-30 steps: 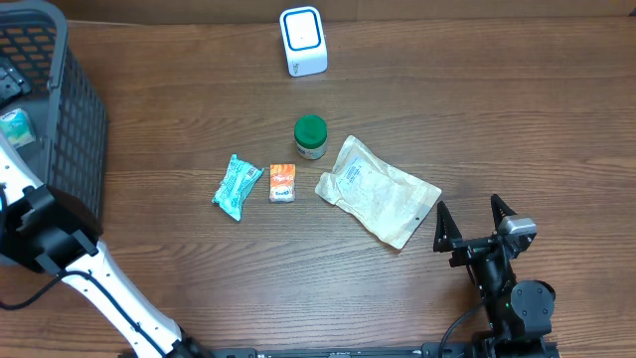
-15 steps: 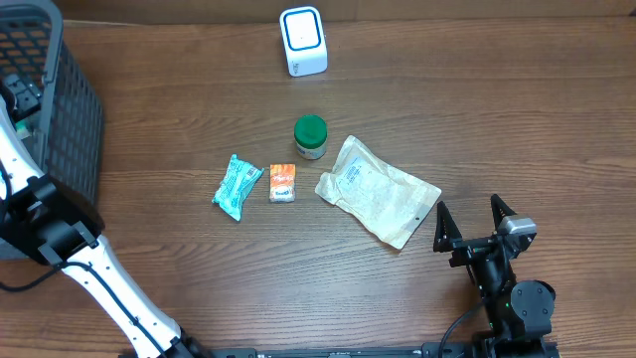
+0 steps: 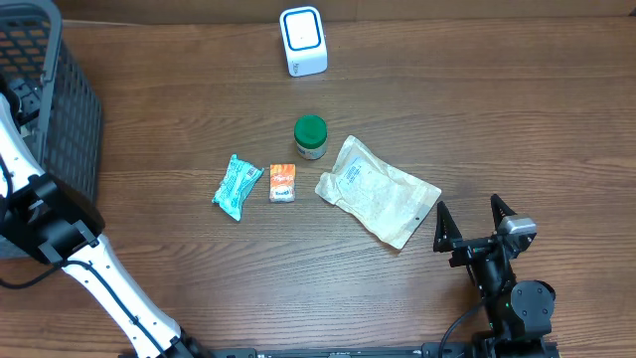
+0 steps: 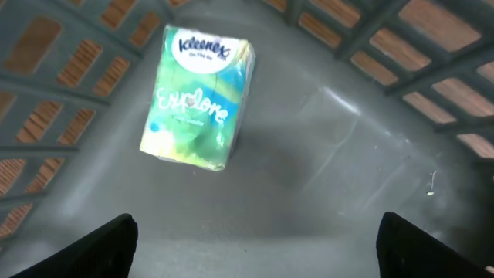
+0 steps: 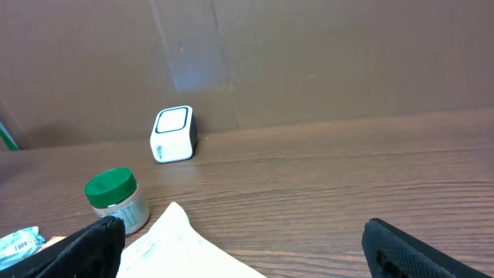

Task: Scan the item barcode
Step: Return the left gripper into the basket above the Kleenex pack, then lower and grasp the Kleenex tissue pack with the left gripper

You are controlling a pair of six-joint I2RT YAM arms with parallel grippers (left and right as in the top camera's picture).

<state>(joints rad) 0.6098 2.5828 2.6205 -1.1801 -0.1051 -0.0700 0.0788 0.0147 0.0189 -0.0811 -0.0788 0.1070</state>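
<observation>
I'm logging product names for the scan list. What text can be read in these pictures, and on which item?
"Kleenex": top of the tissue pack lying in the basket.
"Explore": across the middle of the same pack.
Small line under "Kleenex": too blurred to read.
White pouch, orange packet, teal packet: there is print, but it is too small to read.

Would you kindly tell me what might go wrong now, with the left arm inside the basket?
The tissue pack lies off-centre under the open left pincer, so a straight descent may clip only its edge. The basket walls stand close, so the arm could snag lifting out. No barcode shows on the pack's top face.
</observation>
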